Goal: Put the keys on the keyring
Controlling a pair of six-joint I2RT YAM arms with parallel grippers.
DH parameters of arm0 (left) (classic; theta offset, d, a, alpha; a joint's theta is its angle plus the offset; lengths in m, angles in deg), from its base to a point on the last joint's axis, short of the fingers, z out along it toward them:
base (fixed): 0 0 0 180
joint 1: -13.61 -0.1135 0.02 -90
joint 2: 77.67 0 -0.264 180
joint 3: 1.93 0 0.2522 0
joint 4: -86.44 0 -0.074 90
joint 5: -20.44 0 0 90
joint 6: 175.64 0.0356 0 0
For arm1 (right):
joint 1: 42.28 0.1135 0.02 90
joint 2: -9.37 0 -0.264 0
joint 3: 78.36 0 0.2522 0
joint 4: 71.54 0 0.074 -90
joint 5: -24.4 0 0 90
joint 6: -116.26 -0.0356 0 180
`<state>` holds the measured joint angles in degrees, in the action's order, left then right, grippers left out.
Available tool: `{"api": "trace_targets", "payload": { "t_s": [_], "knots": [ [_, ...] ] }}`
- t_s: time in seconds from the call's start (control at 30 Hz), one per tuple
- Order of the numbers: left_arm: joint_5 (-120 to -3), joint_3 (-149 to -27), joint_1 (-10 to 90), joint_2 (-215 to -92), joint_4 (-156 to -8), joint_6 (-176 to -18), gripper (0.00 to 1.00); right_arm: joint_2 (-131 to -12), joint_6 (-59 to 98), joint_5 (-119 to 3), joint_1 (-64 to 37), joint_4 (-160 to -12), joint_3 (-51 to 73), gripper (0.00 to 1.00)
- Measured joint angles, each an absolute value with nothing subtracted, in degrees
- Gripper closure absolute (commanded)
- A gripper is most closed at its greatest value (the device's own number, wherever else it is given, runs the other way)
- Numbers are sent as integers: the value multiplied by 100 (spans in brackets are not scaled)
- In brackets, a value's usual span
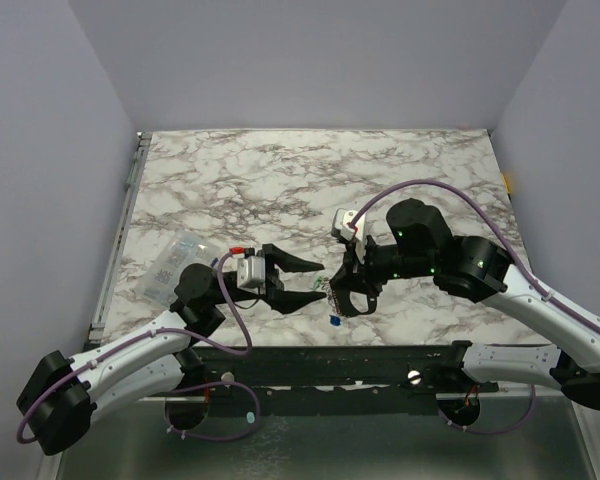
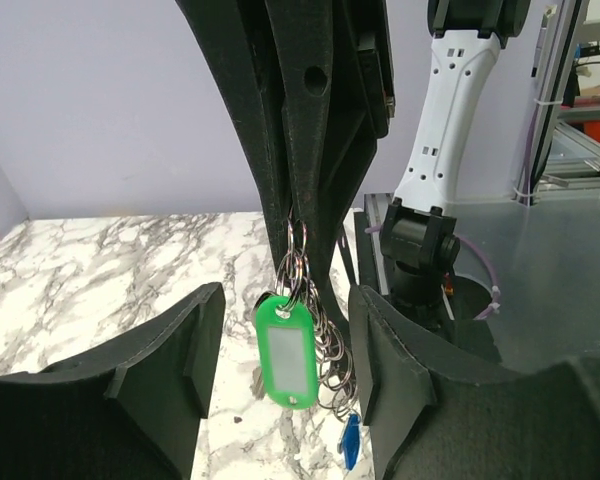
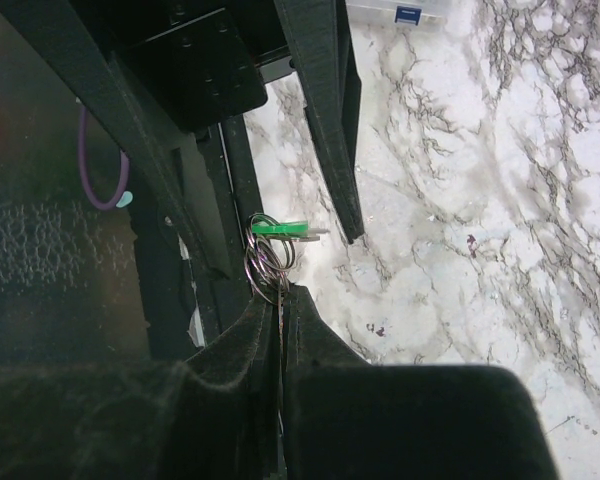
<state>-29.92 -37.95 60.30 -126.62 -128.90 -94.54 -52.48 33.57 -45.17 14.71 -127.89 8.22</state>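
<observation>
Two pincers meet close to the near edge of the tabletop (image 1: 280,180). The right pincer (image 2: 298,225) is pinched tight on the top of the keyring (image 2: 300,262), a bundle of thin wire loops hanging free in the air. The left pincer (image 1: 316,283) stands wide, one jaw on each side of the dangling bundle, touching nothing. The green key (image 2: 285,350) hangs against the loops between those jaws, and the blue key (image 2: 350,440) shows near the bottom of the bundle (whether either is properly threaded or only caught in the wire, I cannot tell).

The step in hand looks like taking hold of a key to work it onto a loop. To do it well, I would bring the left jaws together on the flat green head, not on the wire, and squarely across its faces so that it cannot twist, while the right holds the loops steady. Go slowly: the bundle hangs loose, and a nudge could swing it out from between the jaws.

Room is tight toward the robot, since a dropped key could slip over the tabletop's near edge. The far side is open marble, and the clear box (image 1: 175,262) lies well off to the left.
</observation>
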Motion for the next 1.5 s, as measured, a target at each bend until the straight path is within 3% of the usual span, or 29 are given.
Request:
{"api": "trace_targets", "payload": {
  "t_s": [0.23,0.3,0.37,0.47,0.73,0.87,1.03,1.07,1.43,1.5],
  "knots": [
    [-3005,-3795,6017,-12642,-12809,-9430,71,-5270,3357,-4517,1471,-12796,822,99],
    [-3003,-3795,6017,-12645,-12800,-9433,67,-5285,3357,-4517,1471,-12802,822,99],
    [-3003,-3795,6017,-12653,-12789,-9433,55,-5289,3357,-4517,1471,-12813,822,99],
    [-3001,-3797,6017,-12684,-12785,-9437,49,-5291,3357,-4515,1471,-12826,822,99],
    [-3001,-3802,6011,-12706,-12765,-9448,49,-5361,3357,-4515,1471,-12826,822,99],
    [-2999,-3826,6011,-12706,-12765,-9463,61,-5377,3357,-4517,1471,-12826,822,99],
    [-2994,-3839,6011,-12706,-12765,-9498,97,-5398,3357,-4519,1469,-12824,822,99],
    [-2994,-3839,6011,-12708,-12767,-9492,100,-5401,3357,-4524,1467,-12826,822,99],
    [-2973,-3839,6013,-12706,-12787,-9478,100,-5396,3320,-4548,1454,-12826,822,99],
    [-2975,-3839,6013,-12699,-12785,-9483,100,-5396,3318,-4548,1454,-12824,822,88]
  ]
}}
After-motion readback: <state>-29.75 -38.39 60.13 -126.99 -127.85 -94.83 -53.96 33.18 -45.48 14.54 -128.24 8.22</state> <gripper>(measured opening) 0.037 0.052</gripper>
